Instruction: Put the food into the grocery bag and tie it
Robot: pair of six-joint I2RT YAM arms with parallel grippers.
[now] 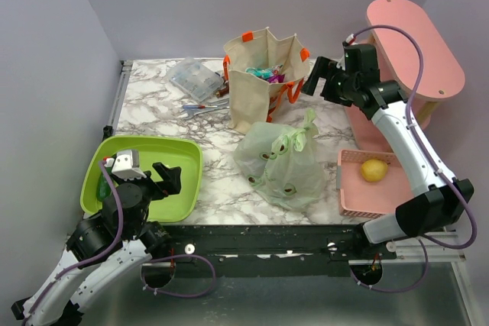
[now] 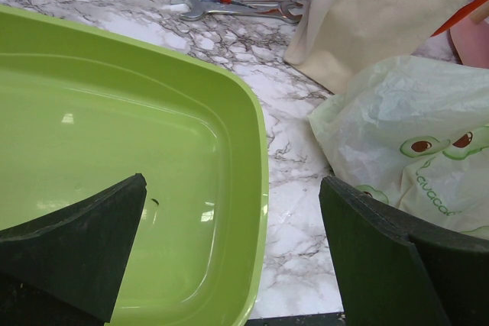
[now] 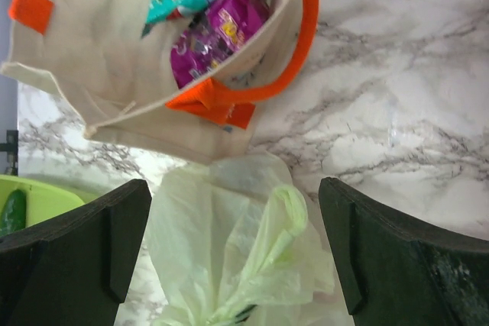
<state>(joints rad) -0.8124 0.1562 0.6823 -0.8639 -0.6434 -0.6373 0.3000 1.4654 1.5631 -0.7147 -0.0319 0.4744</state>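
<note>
Bag (image 1: 280, 164) sits mid-table, bulging, handles bunched at the top. Lemon (image 1: 372, 169) is right of the bag, in a pink basket (image 1: 363, 200), apart from the bag. Tote (image 1: 260, 74) just behind the bag, green tray (image 1: 189, 166) to its left. Left gripper (image 1: 170, 179) over the tray, left of the bag, jaws wide apart. Right gripper (image 1: 313, 75) above and behind the bag's top, jaws wide apart.

The light green avocado-print bag (image 1: 281, 164) sits bulging at frame centre, top bunched. A yellow lemon (image 1: 372, 169) lies centre right
</note>
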